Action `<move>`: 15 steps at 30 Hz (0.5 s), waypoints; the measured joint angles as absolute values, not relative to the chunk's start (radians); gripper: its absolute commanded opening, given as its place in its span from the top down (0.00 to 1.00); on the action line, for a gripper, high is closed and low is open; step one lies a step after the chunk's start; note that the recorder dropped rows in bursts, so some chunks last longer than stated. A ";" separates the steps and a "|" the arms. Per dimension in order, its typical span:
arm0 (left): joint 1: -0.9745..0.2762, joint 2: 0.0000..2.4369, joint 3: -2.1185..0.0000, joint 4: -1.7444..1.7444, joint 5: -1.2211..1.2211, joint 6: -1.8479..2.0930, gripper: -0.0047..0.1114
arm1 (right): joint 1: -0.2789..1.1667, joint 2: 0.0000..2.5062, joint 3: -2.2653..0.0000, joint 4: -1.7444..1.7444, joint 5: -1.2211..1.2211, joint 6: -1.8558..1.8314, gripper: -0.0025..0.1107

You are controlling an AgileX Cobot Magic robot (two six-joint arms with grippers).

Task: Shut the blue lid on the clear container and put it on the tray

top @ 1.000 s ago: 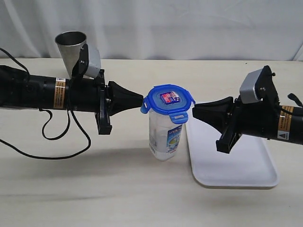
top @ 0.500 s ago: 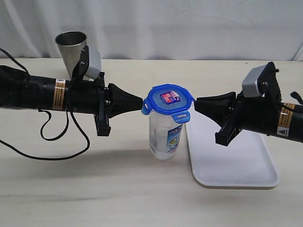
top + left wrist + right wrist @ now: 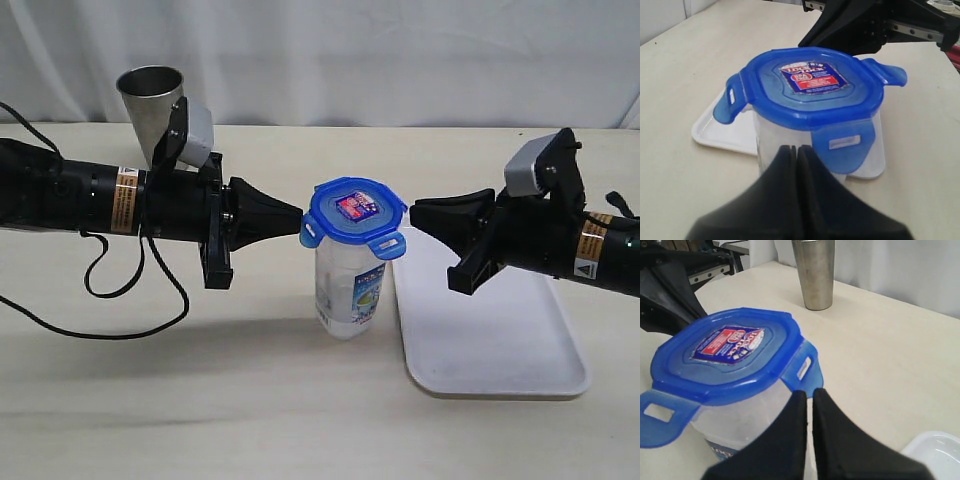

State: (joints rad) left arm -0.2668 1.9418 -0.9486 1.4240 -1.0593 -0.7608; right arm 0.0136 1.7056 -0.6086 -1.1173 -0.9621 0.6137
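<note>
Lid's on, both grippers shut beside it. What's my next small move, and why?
Probably push the right gripper down against the nearest flap: the blue lid sits on the clear container, but its flaps splay outward, apparently unlatched.

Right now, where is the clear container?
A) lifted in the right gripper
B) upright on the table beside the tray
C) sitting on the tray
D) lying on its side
B: the clear container stands upright with its base on the bare table, next to the tray rather than on it, and the blue lid sits on top.
</note>
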 measured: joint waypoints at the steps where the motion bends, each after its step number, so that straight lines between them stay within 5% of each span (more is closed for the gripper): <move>1: -0.267 1.942 -0.949 1.424 -1.061 -0.761 0.96 | 0.014 1.706 -0.609 -1.117 -0.962 0.614 0.94; 15: -0.267 1.890 -0.949 1.435 -1.024 -0.797 0.96 | 0.014 1.706 -0.609 -1.147 -0.960 0.614 0.94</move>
State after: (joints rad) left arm -0.2668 1.8903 -0.9486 1.4354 -1.0236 -0.7972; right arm 0.0136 1.7064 -0.6089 -1.1468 -0.9602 0.6137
